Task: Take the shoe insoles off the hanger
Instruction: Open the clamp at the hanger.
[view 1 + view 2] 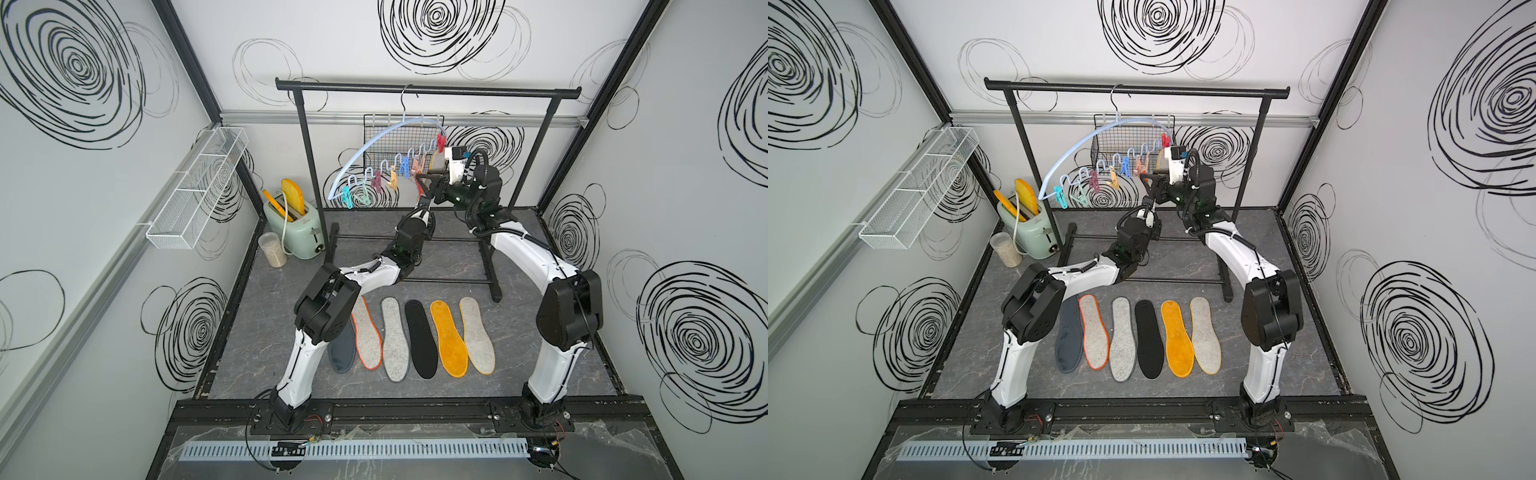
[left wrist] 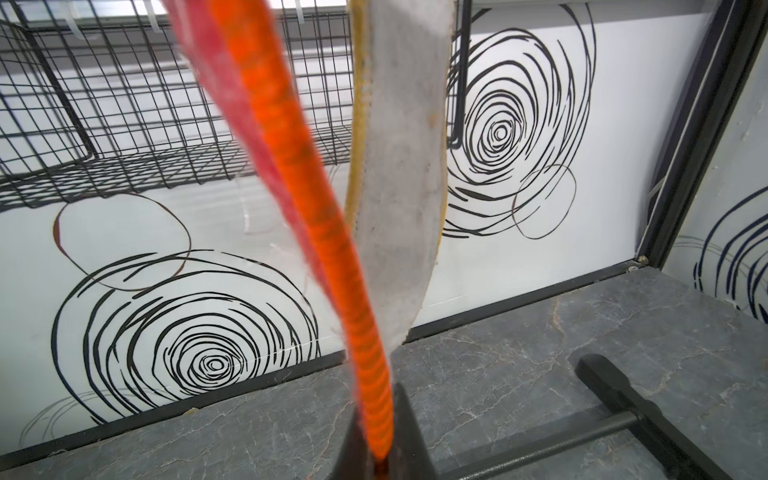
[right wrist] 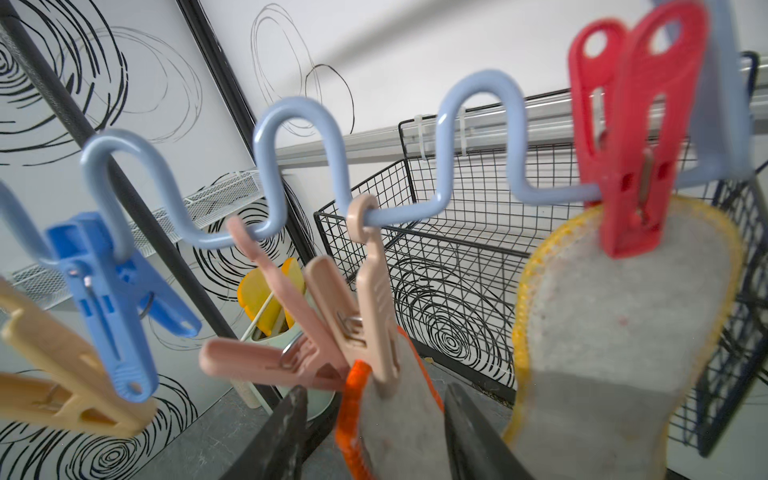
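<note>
The grey marbled bench (image 1: 540,332) carries a black garment rack (image 1: 415,89), and the pale blue hanger (image 3: 299,107) hooks onto the rack's top bar, above both grippers. A row of six shoe insoles (image 1: 419,338) lies flat on the bench, well below the grippers and back toward the arm bases. Two more hang from the hanger. The orange-edged grey insole (image 2: 311,199) hangs from a beige peg (image 3: 374,316), and the left gripper (image 2: 380,461) is clamped on its lower end, directly beneath the right gripper (image 3: 376,395). The right gripper's jaws stand partly apart, one on each side of this insole just under the beige peg; I cannot tell if they touch it. The yellow-edged grey insole (image 3: 623,332) hangs just beside the right gripper, one peg farther along, under a red peg (image 3: 636,158) at the end of the wavy bar.
</note>
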Controlling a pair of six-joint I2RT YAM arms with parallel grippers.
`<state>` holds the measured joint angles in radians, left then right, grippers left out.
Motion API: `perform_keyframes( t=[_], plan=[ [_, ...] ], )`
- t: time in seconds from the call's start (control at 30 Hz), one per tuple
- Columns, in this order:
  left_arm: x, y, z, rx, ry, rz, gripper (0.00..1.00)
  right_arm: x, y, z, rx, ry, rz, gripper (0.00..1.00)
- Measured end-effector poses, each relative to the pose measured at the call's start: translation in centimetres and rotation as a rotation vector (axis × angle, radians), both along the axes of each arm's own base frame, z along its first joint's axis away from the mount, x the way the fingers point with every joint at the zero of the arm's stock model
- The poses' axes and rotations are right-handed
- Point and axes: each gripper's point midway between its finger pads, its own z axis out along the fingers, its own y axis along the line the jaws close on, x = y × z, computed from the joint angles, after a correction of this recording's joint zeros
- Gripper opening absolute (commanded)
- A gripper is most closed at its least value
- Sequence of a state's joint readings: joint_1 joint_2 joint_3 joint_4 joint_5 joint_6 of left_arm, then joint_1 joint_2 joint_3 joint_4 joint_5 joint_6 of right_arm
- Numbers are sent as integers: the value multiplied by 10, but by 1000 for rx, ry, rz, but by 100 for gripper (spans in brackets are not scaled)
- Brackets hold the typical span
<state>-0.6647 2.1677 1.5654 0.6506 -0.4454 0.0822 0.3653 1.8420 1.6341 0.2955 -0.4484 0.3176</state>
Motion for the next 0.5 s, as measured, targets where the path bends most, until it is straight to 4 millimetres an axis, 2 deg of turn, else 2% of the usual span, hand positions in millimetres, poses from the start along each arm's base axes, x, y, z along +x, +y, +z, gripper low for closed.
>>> perform_keyframes(
  t=[0.1, 0.23, 0.5],
  plan=[
    [0, 0, 0, 0, 0, -1, 0, -10, -4, 4, -4, -9, -1, 56],
    [0, 0, 0, 1, 1, -2, 0, -13, -6, 15, 0, -37, -4, 53],
    [0, -1, -1, 1, 1, -6, 0, 0, -4, 19, 1, -49, -24, 45]
  ],
)
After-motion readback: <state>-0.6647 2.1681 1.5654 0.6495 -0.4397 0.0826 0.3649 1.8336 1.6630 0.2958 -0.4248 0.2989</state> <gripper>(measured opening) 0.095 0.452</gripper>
